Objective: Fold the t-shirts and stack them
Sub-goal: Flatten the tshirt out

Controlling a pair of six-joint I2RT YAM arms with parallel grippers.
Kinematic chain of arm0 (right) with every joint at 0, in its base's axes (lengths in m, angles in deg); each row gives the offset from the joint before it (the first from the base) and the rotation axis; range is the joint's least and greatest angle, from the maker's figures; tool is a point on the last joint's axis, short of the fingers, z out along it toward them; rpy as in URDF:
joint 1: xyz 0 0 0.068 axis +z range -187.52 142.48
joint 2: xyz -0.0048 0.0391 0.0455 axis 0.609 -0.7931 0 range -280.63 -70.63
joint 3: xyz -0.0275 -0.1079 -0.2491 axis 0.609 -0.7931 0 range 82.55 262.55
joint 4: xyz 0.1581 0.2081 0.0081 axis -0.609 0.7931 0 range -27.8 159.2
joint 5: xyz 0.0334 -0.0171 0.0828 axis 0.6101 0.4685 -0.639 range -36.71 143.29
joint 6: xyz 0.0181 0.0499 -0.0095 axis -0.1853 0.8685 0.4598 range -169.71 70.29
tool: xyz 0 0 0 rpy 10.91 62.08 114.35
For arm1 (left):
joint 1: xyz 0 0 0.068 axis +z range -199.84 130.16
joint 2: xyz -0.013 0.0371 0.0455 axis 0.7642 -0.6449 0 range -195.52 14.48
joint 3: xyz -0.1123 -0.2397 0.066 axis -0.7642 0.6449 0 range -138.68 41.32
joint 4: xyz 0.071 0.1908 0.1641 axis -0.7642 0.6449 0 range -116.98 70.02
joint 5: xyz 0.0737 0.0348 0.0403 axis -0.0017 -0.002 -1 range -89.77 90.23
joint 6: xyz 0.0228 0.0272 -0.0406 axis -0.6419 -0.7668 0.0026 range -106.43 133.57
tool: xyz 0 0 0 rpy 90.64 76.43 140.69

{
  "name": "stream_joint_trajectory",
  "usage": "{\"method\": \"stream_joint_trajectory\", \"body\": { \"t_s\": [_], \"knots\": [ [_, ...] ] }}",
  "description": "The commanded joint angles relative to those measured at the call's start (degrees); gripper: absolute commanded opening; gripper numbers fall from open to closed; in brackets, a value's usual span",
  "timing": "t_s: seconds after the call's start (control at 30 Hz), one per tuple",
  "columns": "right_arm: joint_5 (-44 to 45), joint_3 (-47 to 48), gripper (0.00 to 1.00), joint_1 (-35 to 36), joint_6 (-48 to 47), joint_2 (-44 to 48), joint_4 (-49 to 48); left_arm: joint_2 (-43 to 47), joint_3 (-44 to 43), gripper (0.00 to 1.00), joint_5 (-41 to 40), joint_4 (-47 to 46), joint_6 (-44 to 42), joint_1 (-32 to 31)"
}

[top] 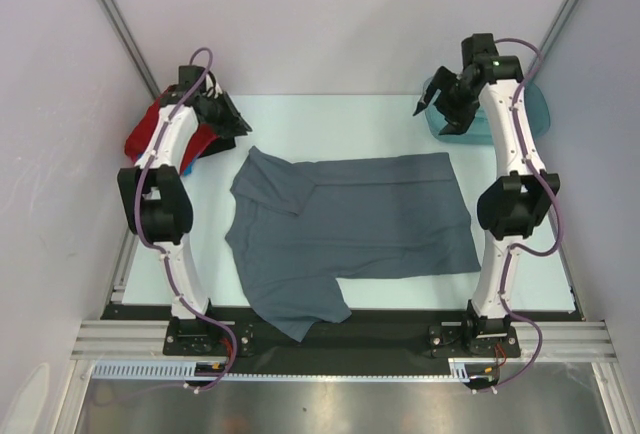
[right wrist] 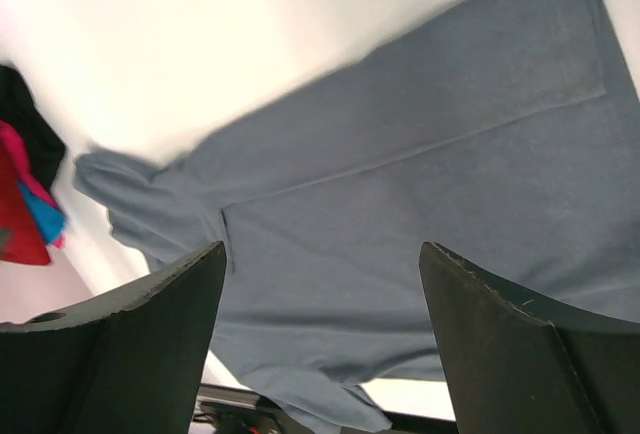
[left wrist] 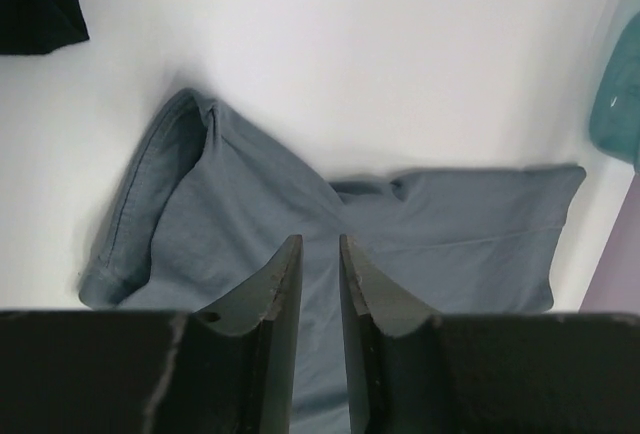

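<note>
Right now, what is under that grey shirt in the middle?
Mostly the pale table shows around the grey shirt. It lies flat, so probably nothing, but the cloth hides whatever is beneath.

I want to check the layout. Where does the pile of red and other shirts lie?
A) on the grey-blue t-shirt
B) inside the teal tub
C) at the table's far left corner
C: the shirt pile lies at the far left corner, apart from the grey-blue t-shirt and the teal tub.
</note>
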Motion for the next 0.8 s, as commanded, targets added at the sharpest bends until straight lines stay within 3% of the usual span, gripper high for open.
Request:
{"method": "stream_joint_trajectory", "body": {
  "t_s": [0.0, 0.4, 0.63, 0.67, 0.73, 0.77],
  "knots": [
    [-2.47, 1.24, 0.85, -1.22, 2.46, 5.20, -1.43, 2.95, 4.34, 0.26, 2.21, -2.74, 0.12, 0.63],
    [-6.16, 1.52, 0.85, -4.03, -1.92, 2.30, -1.17, 6.64, 9.80, 0.24, 3.27, -4.33, -1.02, 1.95],
    [-10.90, -12.89, 0.84, -3.24, -1.32, 3.71, -6.62, 8.67, 15.25, 0.24, 2.21, -5.74, -0.59, 1.95],
    [-10.38, -14.73, 0.84, -2.98, -1.49, 3.44, -6.44, 8.58, 15.26, 0.24, 2.74, -6.00, 0.20, 1.95],
    [-1.20, -17.46, 0.85, -2.19, -3.94, 2.56, -4.35, 8.31, 14.30, 0.24, 2.83, -4.95, 0.38, 1.95],
    [5.20, -22.69, 0.84, -2.10, -4.21, 1.78, -3.55, 8.75, 14.38, 0.29, 3.09, -4.77, 0.03, 2.04]
  ]
}}
